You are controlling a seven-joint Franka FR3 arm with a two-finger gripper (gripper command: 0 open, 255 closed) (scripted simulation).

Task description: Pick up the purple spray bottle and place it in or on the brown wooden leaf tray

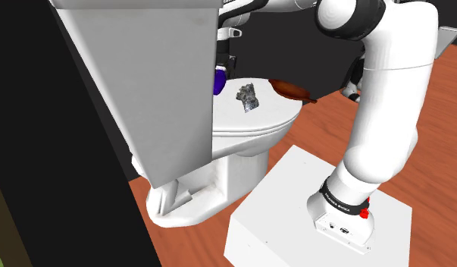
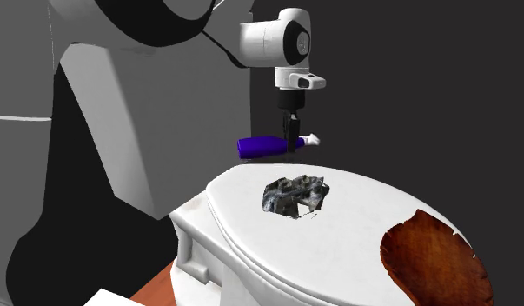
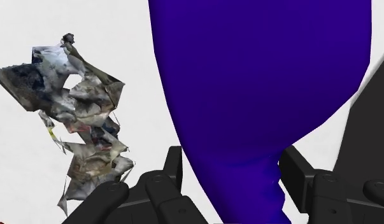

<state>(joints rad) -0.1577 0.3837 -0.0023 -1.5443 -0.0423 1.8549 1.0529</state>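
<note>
Atop the white toilet [image 1: 245, 163], the closed lid [image 2: 364, 230] bears the brown leaf tray [image 2: 434, 261] at its front rim and a crumpled grey wad [image 2: 295, 196] near its middle. Over the lid's rear, well apart from the tray, the purple spray bottle [image 2: 264, 146] hangs level, its neck clamped between the black gripper [image 2: 295, 144] fingers.

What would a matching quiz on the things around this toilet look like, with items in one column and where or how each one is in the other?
1 purple spray bottle
2 crumpled grey lump
3 brown leaf tray
4 gripper

A middle of the white toilet lid
B near the lid's rim, second exterior view's lower right
C lying sideways between black fingers
D hanging from above, shut on the bottle

Pairs: 1-C, 2-A, 3-B, 4-D.
</note>
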